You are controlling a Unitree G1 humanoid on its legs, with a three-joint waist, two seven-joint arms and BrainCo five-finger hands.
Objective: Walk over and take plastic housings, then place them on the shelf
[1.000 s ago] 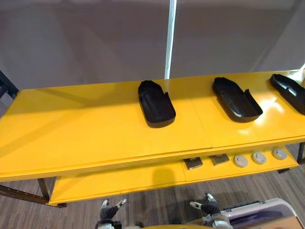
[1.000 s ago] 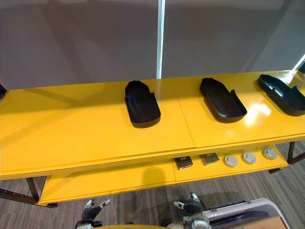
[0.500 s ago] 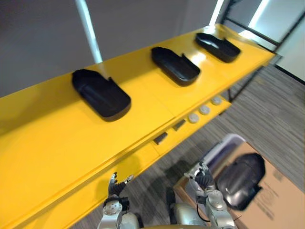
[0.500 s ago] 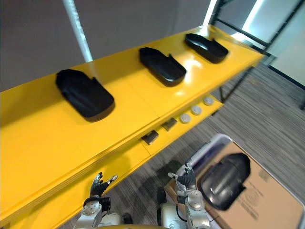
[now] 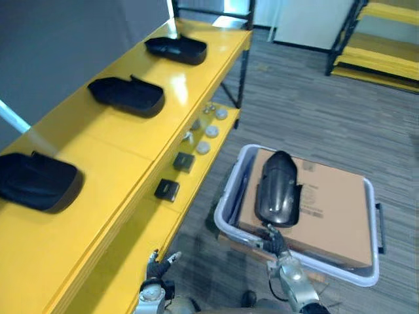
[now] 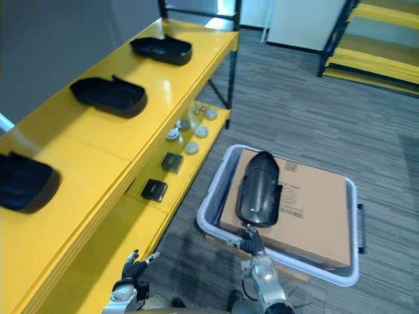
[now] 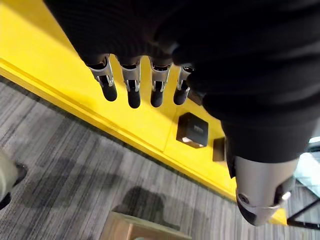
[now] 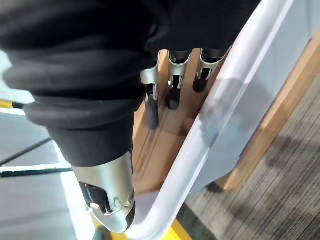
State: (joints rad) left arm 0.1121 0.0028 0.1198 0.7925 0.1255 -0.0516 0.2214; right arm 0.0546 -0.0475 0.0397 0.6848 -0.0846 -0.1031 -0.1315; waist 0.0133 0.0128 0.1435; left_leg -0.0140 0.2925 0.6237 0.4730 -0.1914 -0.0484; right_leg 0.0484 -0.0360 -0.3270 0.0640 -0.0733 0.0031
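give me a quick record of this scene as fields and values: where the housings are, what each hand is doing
on shelf: three black housings, spaced along the top level of the yellow shelf
waiting: one black housing lying on a cardboard box
box location: inside a white bin on the floor
lower level: round discs and dark square blocks
left hand: open, empty, low beside the lower level
right hand: open, empty, at the bin's near rim
task state: nothing picked up yet
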